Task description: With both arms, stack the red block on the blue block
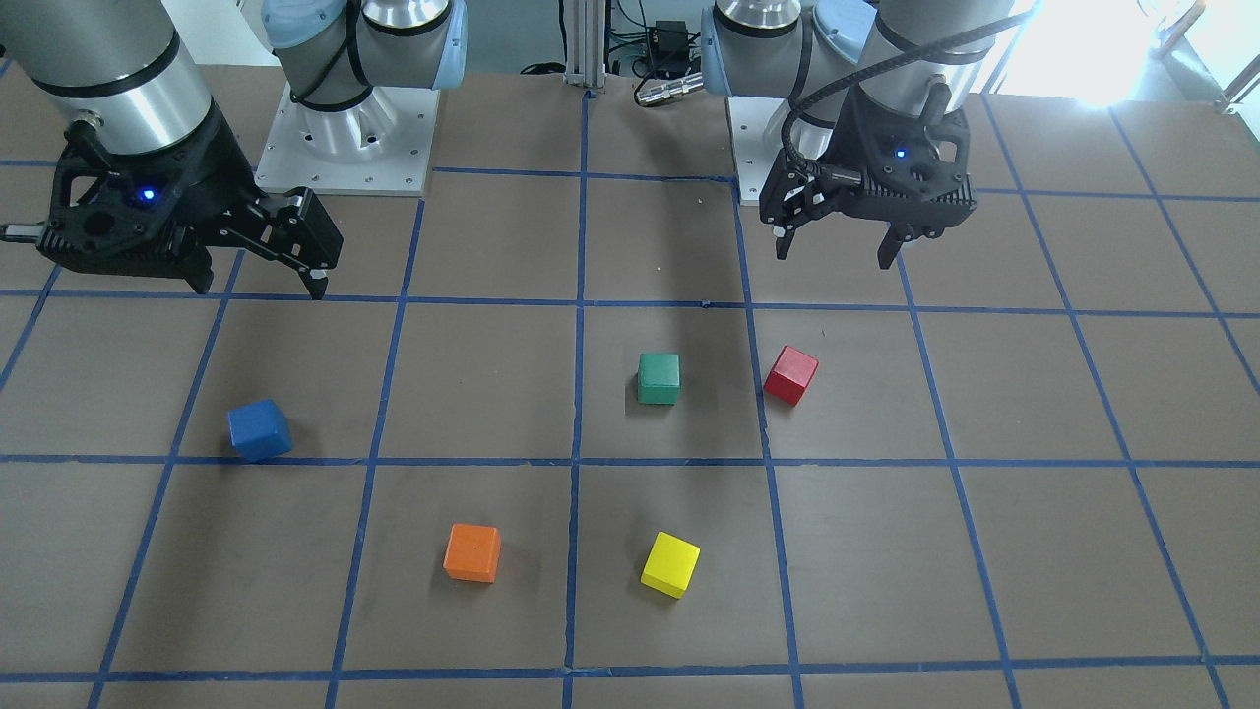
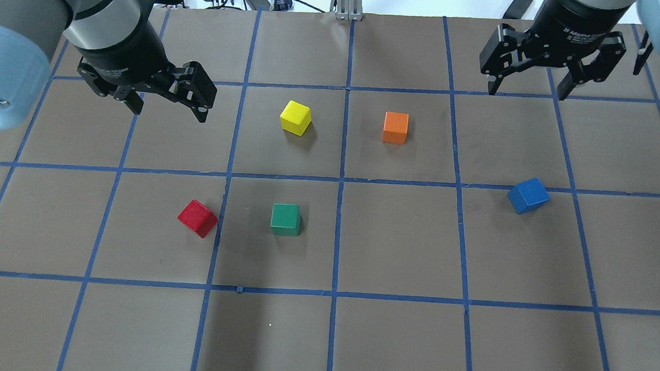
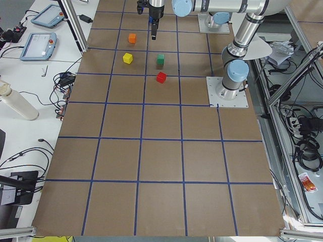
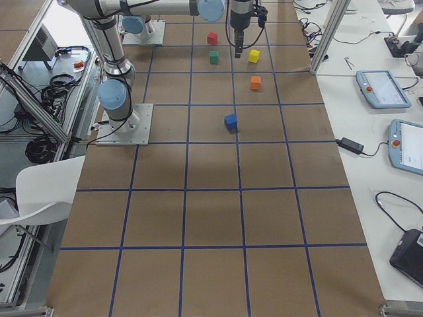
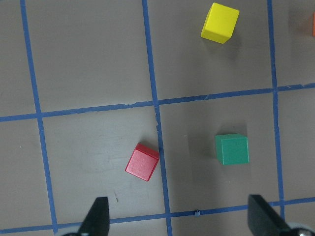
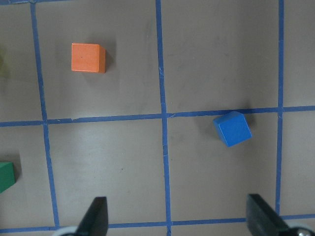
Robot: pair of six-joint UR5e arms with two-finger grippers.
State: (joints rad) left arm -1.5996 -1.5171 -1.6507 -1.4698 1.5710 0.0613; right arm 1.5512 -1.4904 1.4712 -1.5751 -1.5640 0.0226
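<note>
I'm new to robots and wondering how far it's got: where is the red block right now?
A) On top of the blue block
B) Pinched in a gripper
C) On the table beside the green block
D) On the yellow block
C: the red block lies on the table next to the green block, apart from the blue block.

Red block [image 2: 197,218], blue block [image 2: 528,195], green cube [image 2: 285,219], yellow cube [image 2: 295,117], orange cube [image 2: 395,127] (brown table [image 2: 387,346], blue gridlines [image 2: 341,180])

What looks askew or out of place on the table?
Nothing damaged or spilled. The small matte red cube and small matte blue cube sit twisted against the blue tape grid; the green cube and orange cube lie square to it.
</note>
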